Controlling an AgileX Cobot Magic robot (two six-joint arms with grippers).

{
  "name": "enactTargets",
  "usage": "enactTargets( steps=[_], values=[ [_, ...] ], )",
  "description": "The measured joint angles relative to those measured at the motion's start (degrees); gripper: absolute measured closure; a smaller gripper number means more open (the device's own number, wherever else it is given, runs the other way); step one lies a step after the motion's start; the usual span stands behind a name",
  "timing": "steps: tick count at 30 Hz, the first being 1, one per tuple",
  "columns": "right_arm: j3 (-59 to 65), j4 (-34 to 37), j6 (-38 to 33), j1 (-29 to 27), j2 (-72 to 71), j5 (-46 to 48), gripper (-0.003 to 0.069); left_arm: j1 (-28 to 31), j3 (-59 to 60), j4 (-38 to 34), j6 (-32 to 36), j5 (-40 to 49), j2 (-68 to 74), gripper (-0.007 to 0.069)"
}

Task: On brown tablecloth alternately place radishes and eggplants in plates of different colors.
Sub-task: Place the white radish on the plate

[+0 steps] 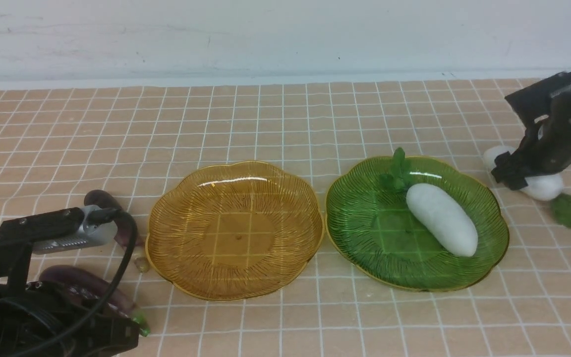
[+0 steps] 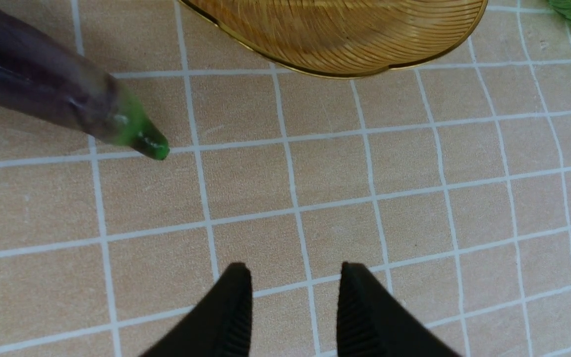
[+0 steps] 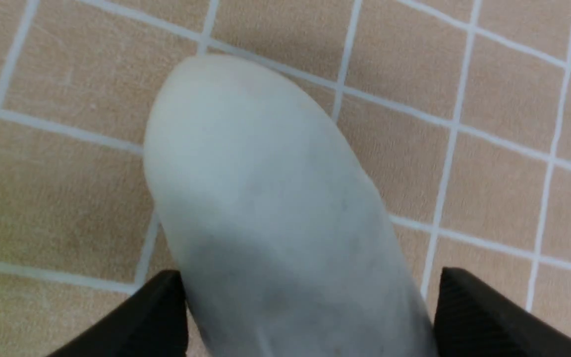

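The tablecloth (image 1: 285, 322) carries an amber plate (image 1: 238, 230), with a green plate (image 1: 389, 248) at its 3 o'clock. The left gripper (image 2: 294, 277) is partway open, holding nothing; the right gripper (image 3: 313, 295) stands wide astride one radish (image 1: 543, 186), grip unclear, at green's 2 o'clock. Another radish (image 1: 441, 218) lies in green. Eggplants (image 1: 80, 285) lie at amber's 8 and 9 o'clock.

Mid tabletop (image 1: 270, 119), the left plate (image 1: 238, 198) and right plate (image 1: 394, 248) lie side by side. The inner radish (image 1: 441, 218) lies in the right plate; the outer radish (image 1: 545, 187) is beyond its right rim, farther back. Left of the left plate lie the rear eggplant (image 1: 104, 201) and, before it, the front eggplant (image 1: 80, 282).
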Motion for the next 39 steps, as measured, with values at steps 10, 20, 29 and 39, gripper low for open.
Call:
enactTargets(
  steps=[10, 20, 29, 39],
  values=[
    [-4.26, -1.41, -0.65, 0.00, 0.43, 6.90, 0.0122, 0.00, 0.00, 0.00, 0.06, 0.00, 0.00, 0.0393],
    [-18.44, 27.03, -5.22, 0.45, -9.54, 35.03, 0.0125, 0.00, 0.00, 0.00, 0.06, 0.00, 0.00, 0.0393],
    [-8.20, 38.68, -15.02, 12.98, -6.52, 35.68, 0.0124, 0.00, 0.00, 0.00, -0.16, 0.00, 0.00, 0.0393],
    [-8.46, 29.25, -3.90, 17.56, -3.32, 35.31, -0.0017, 4.26, -4.83, 9.05, -11.99, 0.12, 0.00, 0.0386]
  ],
)
